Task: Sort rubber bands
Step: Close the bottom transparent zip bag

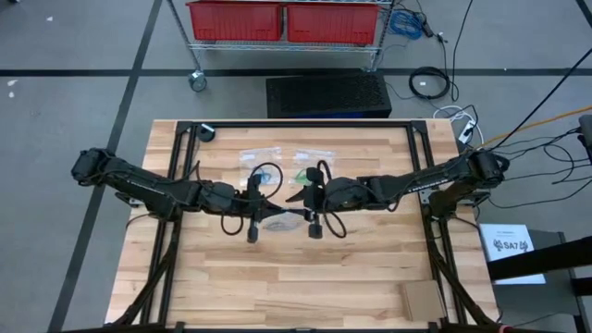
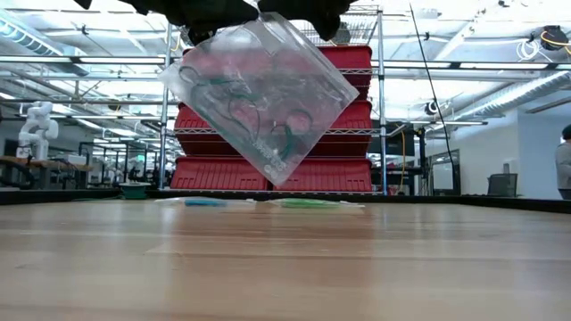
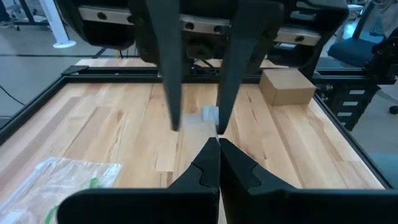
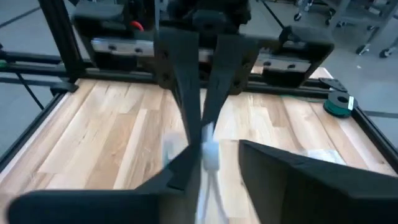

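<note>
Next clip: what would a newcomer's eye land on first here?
A clear plastic bag holding tangled rubber bands hangs tilted above mid-table, pinched in the left gripper, while the right gripper closes around it. Behind it, two more bags lie flat on the table's far half.

We see a pale wooden table with a black frame. Two clear plastic bags lie flat side by side near its far edge, a small cardboard box by its near right corner, and a dark tape roll at the far left corner.
</note>
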Tool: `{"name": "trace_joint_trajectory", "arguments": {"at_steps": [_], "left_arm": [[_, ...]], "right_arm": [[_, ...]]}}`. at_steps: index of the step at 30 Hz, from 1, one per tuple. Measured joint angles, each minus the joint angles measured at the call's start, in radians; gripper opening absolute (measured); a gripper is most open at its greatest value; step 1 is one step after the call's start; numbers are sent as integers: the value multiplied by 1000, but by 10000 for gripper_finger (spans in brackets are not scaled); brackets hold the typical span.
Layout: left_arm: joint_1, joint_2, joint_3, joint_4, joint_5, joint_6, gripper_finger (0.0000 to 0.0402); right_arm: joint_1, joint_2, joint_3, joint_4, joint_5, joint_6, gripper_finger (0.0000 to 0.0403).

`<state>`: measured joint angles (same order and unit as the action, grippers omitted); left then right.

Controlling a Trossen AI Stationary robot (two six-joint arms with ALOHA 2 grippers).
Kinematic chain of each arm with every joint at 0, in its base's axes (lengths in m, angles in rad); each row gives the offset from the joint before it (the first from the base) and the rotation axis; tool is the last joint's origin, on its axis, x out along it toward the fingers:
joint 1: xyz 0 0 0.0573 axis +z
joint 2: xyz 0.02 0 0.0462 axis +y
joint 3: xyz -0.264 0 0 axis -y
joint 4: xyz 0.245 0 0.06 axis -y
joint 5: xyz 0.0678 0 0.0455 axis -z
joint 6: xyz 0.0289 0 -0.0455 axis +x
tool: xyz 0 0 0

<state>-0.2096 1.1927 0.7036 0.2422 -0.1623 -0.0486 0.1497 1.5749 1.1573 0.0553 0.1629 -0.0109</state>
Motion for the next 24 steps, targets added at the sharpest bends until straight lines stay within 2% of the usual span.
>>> {"name": "trace_joint_trajectory", "arguments": {"at_steps": [3, 5, 11, 19, 24], "left_arm": [[0, 0, 0, -2, -2, 1, 0], [1, 0, 0, -4, -4, 1, 0], [1, 0, 0, -7, -4, 0, 7], [0, 0, 0, -14, 3, -25, 63], [5, 0, 0, -17, 2, -48, 80]], "right_arm": [[1, 1, 0, -6, 11, -5, 30], [1, 1, 0, -13, 14, -16, 12], [3, 1, 0, -27, 17, -13, 6], [9, 1, 0, -49, 24, -18, 5], [9, 1, 0, -51, 23, -19, 5]]}}
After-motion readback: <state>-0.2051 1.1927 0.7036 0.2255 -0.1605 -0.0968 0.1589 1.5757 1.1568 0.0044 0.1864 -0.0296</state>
